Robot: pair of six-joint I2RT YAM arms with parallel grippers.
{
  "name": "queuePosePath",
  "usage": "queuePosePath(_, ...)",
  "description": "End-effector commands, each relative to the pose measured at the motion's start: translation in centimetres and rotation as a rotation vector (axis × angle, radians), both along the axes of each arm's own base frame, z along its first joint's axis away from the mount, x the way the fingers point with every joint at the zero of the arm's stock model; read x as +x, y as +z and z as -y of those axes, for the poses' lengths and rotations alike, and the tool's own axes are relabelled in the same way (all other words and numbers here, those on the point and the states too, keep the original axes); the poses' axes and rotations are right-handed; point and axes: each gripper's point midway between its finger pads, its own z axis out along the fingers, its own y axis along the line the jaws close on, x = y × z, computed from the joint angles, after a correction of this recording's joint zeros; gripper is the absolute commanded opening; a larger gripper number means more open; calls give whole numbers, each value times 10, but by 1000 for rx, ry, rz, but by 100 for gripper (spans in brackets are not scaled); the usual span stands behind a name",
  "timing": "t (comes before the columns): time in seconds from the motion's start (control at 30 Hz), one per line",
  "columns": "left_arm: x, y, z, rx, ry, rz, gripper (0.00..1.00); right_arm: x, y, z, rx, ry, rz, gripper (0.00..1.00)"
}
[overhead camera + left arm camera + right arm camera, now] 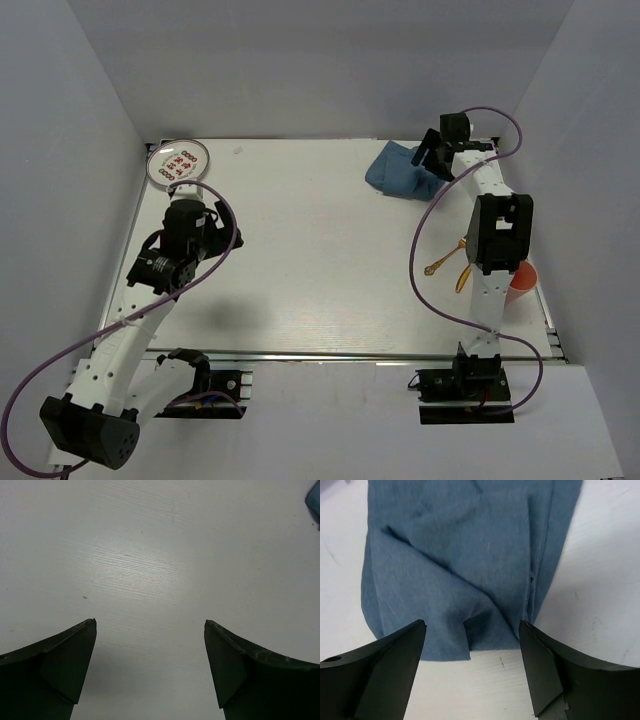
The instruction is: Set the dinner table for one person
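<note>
The dinner table [320, 280] is a large white top with a metal rail edge. A crumpled blue cloth placemat [400, 172] lies at its far right. My right gripper [432, 158] is open and hangs over the cloth's near edge; in the right wrist view the cloth [470, 565] fills the space ahead of the gripper [472, 622], with nothing held. My left gripper [200, 212] is open and empty over bare table at the left, as the left wrist view [150, 622] shows. The blue cloth [315, 502] shows at that view's top right corner.
A round plate with red marks [179, 161] sits at the far left corner. Two gold utensils [445, 260] lie beside the right arm, partly hidden by it. An orange cup [522, 280] stands near the right edge. White walls enclose the table.
</note>
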Motion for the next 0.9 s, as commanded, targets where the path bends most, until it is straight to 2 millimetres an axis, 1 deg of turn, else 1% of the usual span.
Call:
queuePosePath(0.0,3,3,4,-1,-28,7,98,-1,6,-25,108,135,25,80)
queuePosePath(0.03,3,1,5,-2,-28,1,98,3,8,-27,105,163,44,77)
queuePosePath(0.13,3,0,5,2,-28,-5,98,11,10,-28,94,194,63,77)
queuePosePath(0.17,3,-1,4,4,-29,-6,98,13,2,-29,101,207,50,77)
queuePosePath(0.2,3,-1,4,6,-28,-6,98,19,9,-30,101,213,70,77)
queuePosePath(0.23,3,-1,4,6,-28,-8,98,21,5,-28,88,220,61,77)
queuePosePath(0.27,3,-1,4,6,-28,-8,98,23,-7,-25,76,208,36,77)
queuePosePath(0.33,3,-2,4,8,-29,-9,98,28,-9,-14,55,175,33,77)
queuePosePath(0.37,3,-3,5,6,-31,-14,98,30,-6,-12,45,172,51,77)
queuePosePath(0.4,3,-4,5,9,-34,-16,98,34,-10,-7,40,174,83,78)
queuePosePath(0.43,4,-5,5,8,-33,-19,98,28,-13,-3,41,168,70,78)
queuePosePath(0.47,4,-6,6,9,-36,-23,98,36,2,-2,43,167,135,78)
queuePosePath(0.5,4,-6,6,11,-39,-25,98,36,2,3,58,170,151,78)
queuePosePath(0.53,4,-8,7,11,-42,-31,98,37,1,-4,86,206,166,78)
queuePosePath(0.57,5,-9,7,12,-42,-34,98,40,1,13,92,192,166,78)
queuePosePath(0.6,5,-9,7,13,-44,-38,98,42,1,11,103,215,166,77)
queuePosePath(0.63,5,-9,7,12,-42,-36,98,46,3,3,132,271,173,77)
queuePosePath(0.67,6,-9,7,13,-45,-35,98,44,-2,-2,129,316,158,75)
queuePosePath(0.7,5,-10,7,15,-43,-39,98,44,-1,-6,141,351,167,74)
queuePosePath(0.73,6,-9,7,16,-46,-39,98,40,-1,-17,176,412,172,74)
queuePosePath(0.77,6,-10,7,18,-43,-40,98,38,-5,-21,179,434,170,73)
queuePosePath(0.83,7,-10,7,19,-41,-43,98,34,-6,-27,204,466,166,67)
queuePosePath(0.87,6,-12,6,21,-42,-48,98,32,-9,-28,212,474,162,65)
